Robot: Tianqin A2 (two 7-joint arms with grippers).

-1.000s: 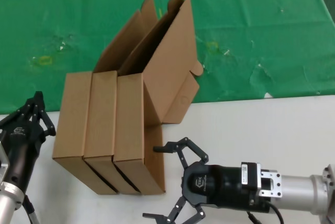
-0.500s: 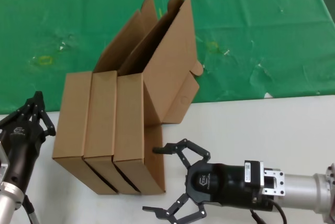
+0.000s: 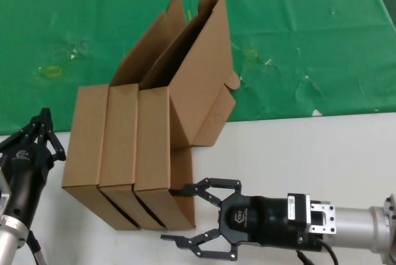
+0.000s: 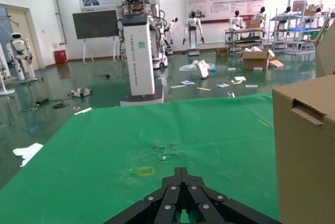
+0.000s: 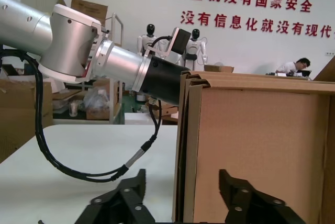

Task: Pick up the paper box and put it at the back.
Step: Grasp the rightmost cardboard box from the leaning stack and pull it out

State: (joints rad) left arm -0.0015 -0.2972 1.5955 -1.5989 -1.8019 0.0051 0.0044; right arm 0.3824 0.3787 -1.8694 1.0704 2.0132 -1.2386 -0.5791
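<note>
Currently, three brown boxes stand side by side on edge, straddling the border between the white table (image 3: 297, 153) and the green cloth (image 3: 297, 30). Their lids are raised and lean back over the cloth. The rightmost box (image 3: 153, 153) is the nearest to the right gripper; the middle box (image 3: 119, 138) and the left box (image 3: 85, 138) touch one another in a row beside it.

The right gripper (image 3: 179, 214) lies low over the table at the front right corner of the rightmost box. Its fingers (image 3: 204, 186) are spread wide and hold nothing. One fingertip is at the box's near right edge; whether it touches cannot be told. The other fingertip is in front of the box's bottom corner, apart from it. In the right wrist view the box (image 5: 256, 150) fills the space ahead, with its cardboard edge between the two spread fingers (image 5: 238, 192). The left arm's forearm shows beyond.

The left gripper (image 3: 40, 130) is parked at the left of the row, just beside the left box. Its fingers are closed together to a point, with nothing between them. In the left wrist view the gripper (image 4: 180, 211) points over the cloth (image 4: 131, 140), with the left box (image 4: 306, 150) at one side.
</note>
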